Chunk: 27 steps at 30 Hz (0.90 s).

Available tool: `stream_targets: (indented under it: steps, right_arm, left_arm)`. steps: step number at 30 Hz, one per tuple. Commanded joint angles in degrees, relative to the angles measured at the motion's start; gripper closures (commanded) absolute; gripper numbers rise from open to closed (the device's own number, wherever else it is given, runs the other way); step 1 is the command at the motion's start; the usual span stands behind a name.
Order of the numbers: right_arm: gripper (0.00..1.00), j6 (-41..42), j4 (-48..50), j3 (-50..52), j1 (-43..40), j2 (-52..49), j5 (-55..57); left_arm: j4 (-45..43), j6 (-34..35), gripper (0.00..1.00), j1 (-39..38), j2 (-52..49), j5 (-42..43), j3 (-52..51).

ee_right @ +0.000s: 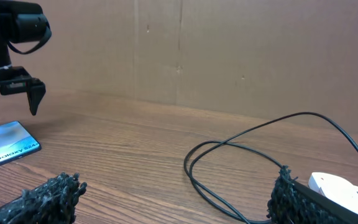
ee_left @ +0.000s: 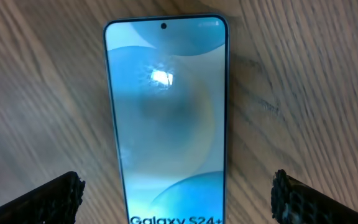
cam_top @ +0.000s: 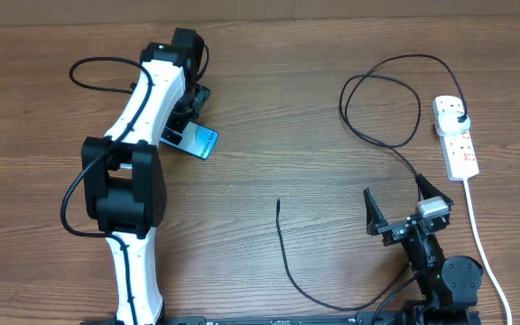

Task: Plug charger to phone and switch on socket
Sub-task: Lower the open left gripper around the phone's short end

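The phone (cam_top: 197,142) lies flat on the wooden table at the upper left, with its blue screen up. My left gripper (cam_top: 186,116) hovers just above it, open. In the left wrist view its fingertips stand wide on either side of the phone (ee_left: 166,118), clear of both long edges. The charger (cam_top: 382,99) loops across the right side, its plug head (cam_top: 459,120) sits in the white socket (cam_top: 456,135), and its small tip (cam_top: 278,203) lies free mid-table. My right gripper (cam_top: 394,190) is open and empty, near the table's front right, with the charger's loop (ee_right: 229,146) ahead of it.
The socket's thick white cord (cam_top: 481,235) runs down the right edge past the right arm's base. A black robot wire (cam_top: 97,68) curls beside the left arm. A brown board wall (ee_right: 229,56) stands behind the table.
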State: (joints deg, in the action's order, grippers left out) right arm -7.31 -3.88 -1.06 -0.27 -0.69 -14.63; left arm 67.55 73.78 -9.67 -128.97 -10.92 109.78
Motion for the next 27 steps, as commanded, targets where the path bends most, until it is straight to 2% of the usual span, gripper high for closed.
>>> stream_targets:
  steps: [1,17,27]
  right_arm:
    - [0.0,-0.1,0.4,0.6,0.3,0.5,0.2]
    - [0.0,-0.1,0.4,0.6,0.3,0.5,0.2]
    - [0.0,-0.1,0.4,0.6,0.3,0.5,0.2]
  left_arm:
    - [-0.4,0.8,0.0,-0.1,-2.3,-0.2,0.9]
    - [-2.4,0.8,0.0,-0.1,-5.4,-3.3,0.9]
    - [-3.3,0.8,0.0,-0.1,-5.7,-2.1,0.5]
